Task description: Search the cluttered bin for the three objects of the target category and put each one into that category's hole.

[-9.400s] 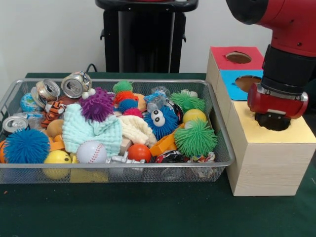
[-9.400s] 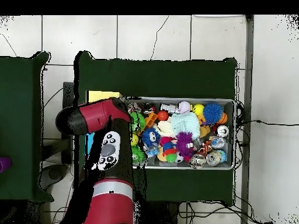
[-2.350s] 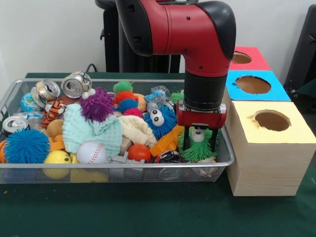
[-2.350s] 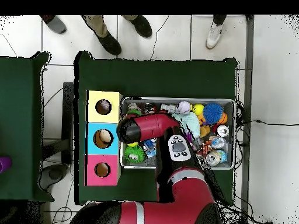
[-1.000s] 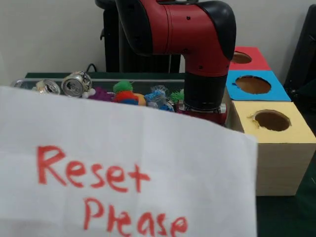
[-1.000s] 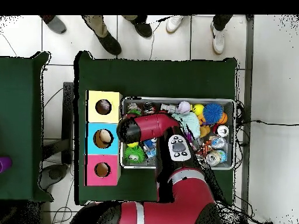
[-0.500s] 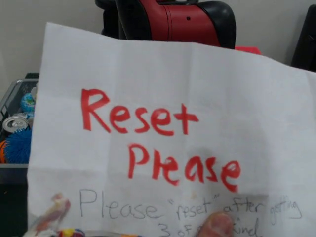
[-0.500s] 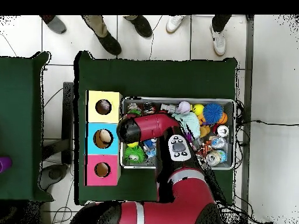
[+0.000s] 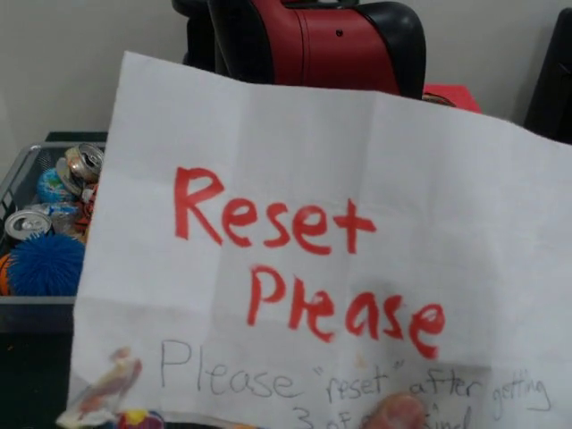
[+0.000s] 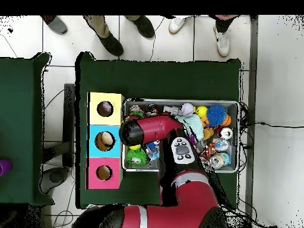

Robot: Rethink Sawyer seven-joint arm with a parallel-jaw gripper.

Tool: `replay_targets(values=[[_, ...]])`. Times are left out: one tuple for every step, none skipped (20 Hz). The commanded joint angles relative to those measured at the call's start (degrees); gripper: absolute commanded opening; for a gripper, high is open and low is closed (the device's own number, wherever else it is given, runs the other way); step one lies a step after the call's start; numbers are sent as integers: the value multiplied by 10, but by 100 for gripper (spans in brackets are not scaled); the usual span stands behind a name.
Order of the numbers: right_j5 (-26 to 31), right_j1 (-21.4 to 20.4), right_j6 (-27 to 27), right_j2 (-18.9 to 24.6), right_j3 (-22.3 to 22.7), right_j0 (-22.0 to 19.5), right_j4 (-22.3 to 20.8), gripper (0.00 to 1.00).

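Observation:
The cluttered bin (image 10: 237,138), a silver wire-mesh tray heaped with toys, balls and cans, lies right of the wooden box in the overhead view. In the front view only its left end (image 9: 16,183) shows, with a blue spiky ball (image 9: 43,264) and crushed cans (image 9: 85,163). The box has a yellow hole (image 10: 105,108), a blue hole (image 10: 105,140) and a pink hole (image 10: 104,172). The red arm's end (image 10: 132,132) hangs over the bin's end nearest the box. The gripper is under it and cannot be made out.
A person holds a white paper (image 9: 313,250) reading "Reset Please" close to the front camera, a thumb (image 9: 393,413) on its lower edge. It hides most of the bin, the box and the arm's lower part. Several shoes (image 10: 110,44) stand beyond the table's far edge.
The paper rose to cover the front view, then shifted slightly right. Since 9.4 s ago the arm has moved from over the yellow hole to over the bin, then stayed still.

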Motion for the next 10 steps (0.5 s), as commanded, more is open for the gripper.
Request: replay_targets(values=[[1,43,-43,40,18,-13,-49,0],[0,43,-42,40,18,-14,-50,0],[-2,43,-42,40,18,-14,-50,0],[-2,44,-42,40,17,-14,-50,0],[-4,44,-41,39,18,-14,-51,0],[-2,43,-41,39,18,-13,-50,0],[-4,43,-40,39,18,-13,-50,0],[-5,43,-39,39,18,-13,-50,0],[-3,43,-39,38,17,-12,-49,0],[-4,43,-38,37,17,-11,-49,0]])
